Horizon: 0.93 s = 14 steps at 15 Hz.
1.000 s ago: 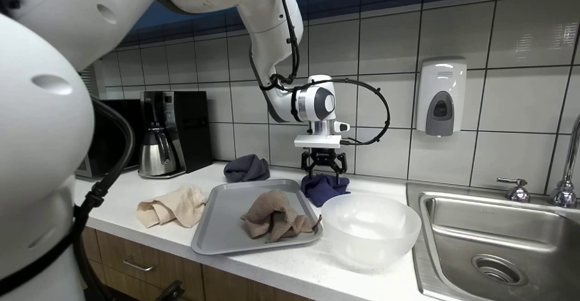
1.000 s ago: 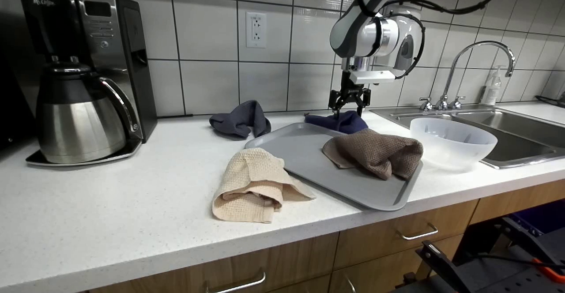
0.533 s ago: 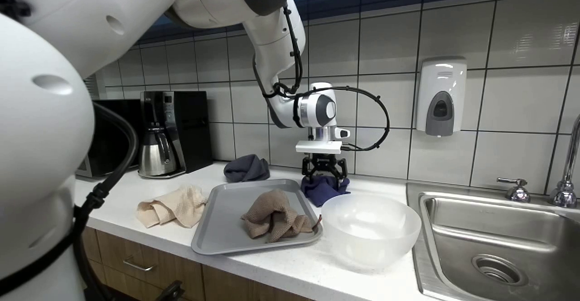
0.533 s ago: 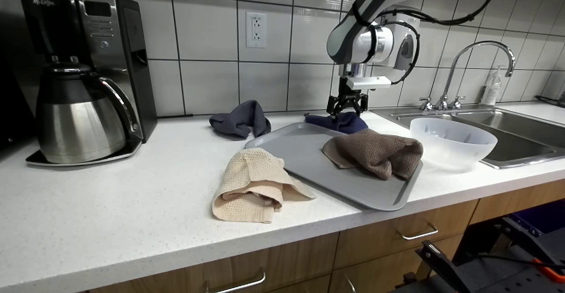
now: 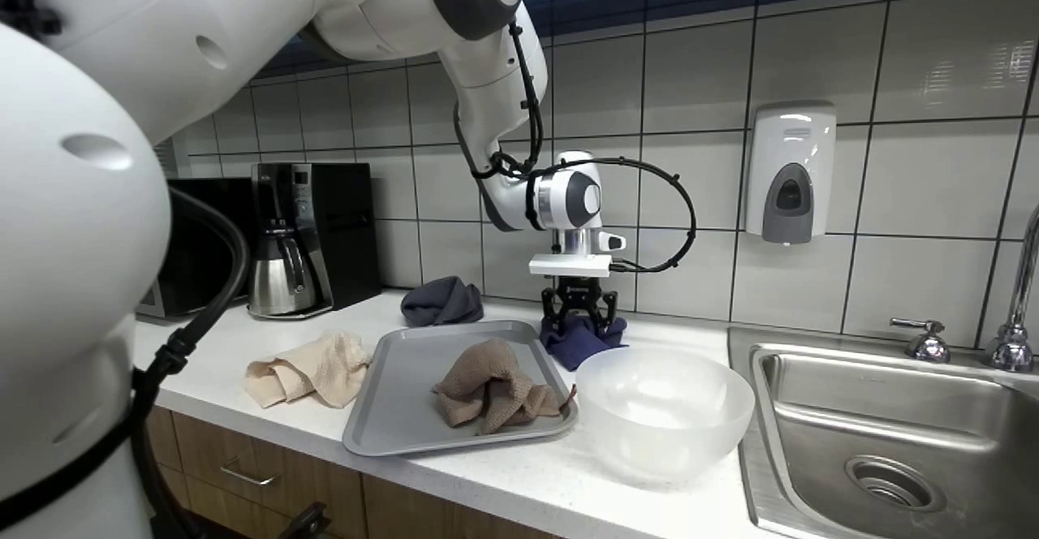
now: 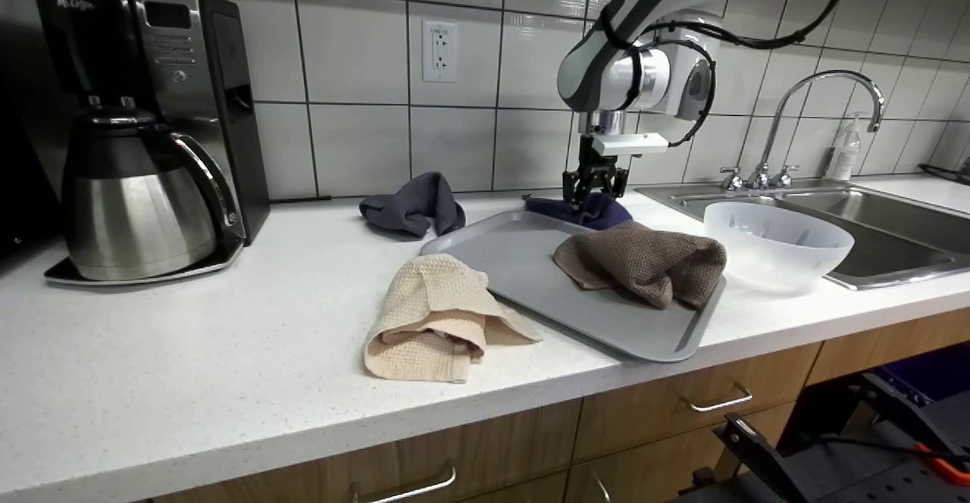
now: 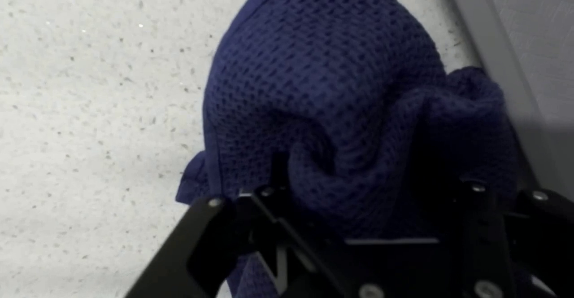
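Note:
A crumpled navy cloth (image 5: 568,354) lies on the counter by the wall, beside the grey tray (image 5: 398,393). My gripper (image 5: 579,329) points straight down into this cloth, its fingertips sunk among the folds. In the wrist view the gripper (image 7: 352,172) straddles a raised fold of the navy cloth (image 7: 323,55). The left finger touches that fold; the right finger is lost in dark shadow. A wide gap separates the fingers, so the jaws are partly open around the fold. On the tray rests a brown cloth (image 6: 659,257), close in front of the gripper (image 6: 593,198).
A translucent bowl (image 5: 666,441) stands between tray and sink (image 5: 751,409). Left of the tray lies a beige cloth (image 6: 432,313), and behind it a dark grey cloth (image 6: 417,204). A coffee maker (image 6: 220,71) occupies the far left. The tiled wall (image 5: 690,263) rises close behind the gripper.
My gripper has come down onto the navy cloth over the last second. Its fingers have drawn closer together in the latest half second. The cloths, tray and bowl stayed put.

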Available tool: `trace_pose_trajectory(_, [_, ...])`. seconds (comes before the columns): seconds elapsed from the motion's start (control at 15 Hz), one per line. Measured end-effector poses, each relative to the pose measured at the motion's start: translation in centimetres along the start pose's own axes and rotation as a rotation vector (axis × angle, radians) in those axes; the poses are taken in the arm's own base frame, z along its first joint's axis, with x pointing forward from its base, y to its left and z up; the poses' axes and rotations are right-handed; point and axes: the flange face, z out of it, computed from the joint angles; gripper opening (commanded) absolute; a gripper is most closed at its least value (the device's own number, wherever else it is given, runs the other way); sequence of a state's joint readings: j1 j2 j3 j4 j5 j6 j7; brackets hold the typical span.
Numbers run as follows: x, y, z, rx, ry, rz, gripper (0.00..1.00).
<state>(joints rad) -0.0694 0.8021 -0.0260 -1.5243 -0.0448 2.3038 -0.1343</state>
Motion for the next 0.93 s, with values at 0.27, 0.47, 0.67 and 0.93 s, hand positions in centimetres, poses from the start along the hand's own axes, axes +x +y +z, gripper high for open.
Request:
trace_pose_trajectory(0.27, [0.3,-0.2,-0.4,-0.001,0.006,-0.003,0.12])
trace_pose_trajectory(0.47, [0.4,-0.1,-0.6,-0.002,0.01,-0.003,0.0])
trace_pose_trajectory(0.67, [0.5,-0.1,-0.7,-0.003,0.012,-0.003,0.01])
trace_pose_trajectory(0.93, [0.4,0.3,-1.5,-0.019,0.015,-0.022,0.01])
